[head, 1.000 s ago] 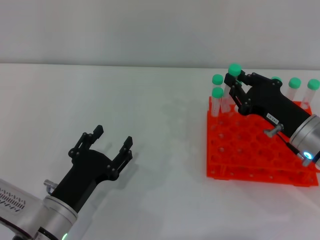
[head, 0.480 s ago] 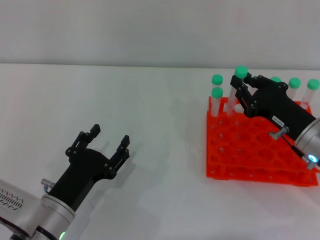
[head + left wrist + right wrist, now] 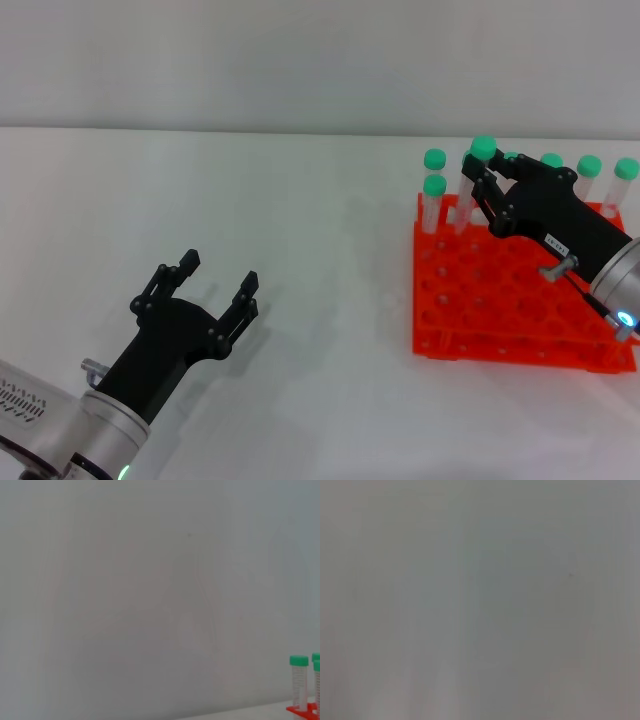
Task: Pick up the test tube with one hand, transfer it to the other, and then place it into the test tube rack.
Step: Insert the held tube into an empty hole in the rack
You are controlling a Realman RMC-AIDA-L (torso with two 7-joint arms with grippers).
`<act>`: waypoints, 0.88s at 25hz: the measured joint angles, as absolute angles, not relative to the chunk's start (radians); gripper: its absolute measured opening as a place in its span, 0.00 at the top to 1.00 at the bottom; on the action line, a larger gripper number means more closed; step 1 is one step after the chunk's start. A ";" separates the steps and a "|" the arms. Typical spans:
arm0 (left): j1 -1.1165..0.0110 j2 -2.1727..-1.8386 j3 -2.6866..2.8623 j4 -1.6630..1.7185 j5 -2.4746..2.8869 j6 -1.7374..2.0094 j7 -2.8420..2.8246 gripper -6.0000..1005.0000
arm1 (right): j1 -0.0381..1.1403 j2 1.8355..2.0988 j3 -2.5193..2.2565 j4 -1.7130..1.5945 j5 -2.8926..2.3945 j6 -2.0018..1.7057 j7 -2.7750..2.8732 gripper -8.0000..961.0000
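Tube at the rack's back row
We count one test tube [image 3: 476, 172] held upright in the right gripper [image 3: 482, 190] jaws over the test tube rack [image 3: 500, 300], seven more standing there; left gripper [image 3: 208, 283] jaws wide above the worktop [image 3: 300, 220].

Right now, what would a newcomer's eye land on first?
The bright orange-red plastic test tube rack on the white table's right side, with green-capped tubes along its far edge. Over it, the right black gripper holds a clear green-capped test tube. The left black gripper hangs open at lower left.
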State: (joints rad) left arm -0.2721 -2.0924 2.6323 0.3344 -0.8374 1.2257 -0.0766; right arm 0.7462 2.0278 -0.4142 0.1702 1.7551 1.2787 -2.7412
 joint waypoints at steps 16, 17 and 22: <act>-0.272 -2.092 2.632 0.334 -0.838 1.237 -0.077 0.23 | 0.745 2.028 -0.414 0.158 1.759 1.254 -2.743 0.77; -0.272 -2.092 2.632 0.334 -0.838 1.237 -0.077 0.23 | 0.745 2.028 -0.414 0.158 1.759 1.254 -2.743 0.77; -0.274 -2.092 2.632 0.334 -0.838 1.238 -0.077 0.23 | 0.745 2.028 -0.414 0.158 1.756 1.234 -2.743 0.77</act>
